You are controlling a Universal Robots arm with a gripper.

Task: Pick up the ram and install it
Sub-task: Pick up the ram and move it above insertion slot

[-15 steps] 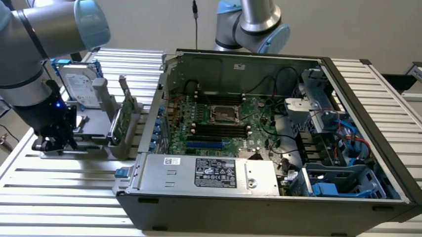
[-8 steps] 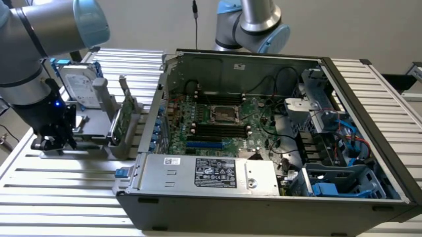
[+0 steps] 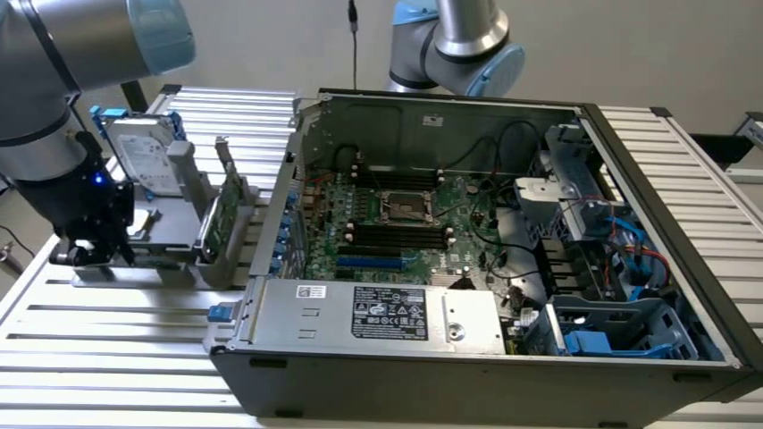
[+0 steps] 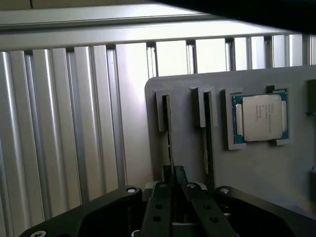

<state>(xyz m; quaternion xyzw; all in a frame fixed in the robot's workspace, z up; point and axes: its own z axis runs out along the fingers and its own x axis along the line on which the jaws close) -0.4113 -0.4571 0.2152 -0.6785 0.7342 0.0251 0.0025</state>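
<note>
Two thin dark ram sticks stand edge-on in the slots of a grey holder plate [image 4: 187,89]. My gripper [image 4: 173,183] is shut on the near end of one ram stick [image 4: 169,131], which still sits in its slot. The other ram stick [image 4: 208,140] stands one slot over, untouched. In the exterior view my gripper [image 3: 93,250] is low over the grey parts stand at that view's left, apart from the open computer case [image 3: 477,357]. On the green motherboard [image 3: 459,201] lie the black memory slots [image 3: 399,234].
A processor chip [image 4: 260,118] lies in a recess of the holder beside the sticks. On the stand a silver, blue-framed hard drive [image 3: 143,152] and a green card [image 3: 221,219] stand upright between my gripper and the case wall. A second arm's base [image 3: 459,45] rises behind the case.
</note>
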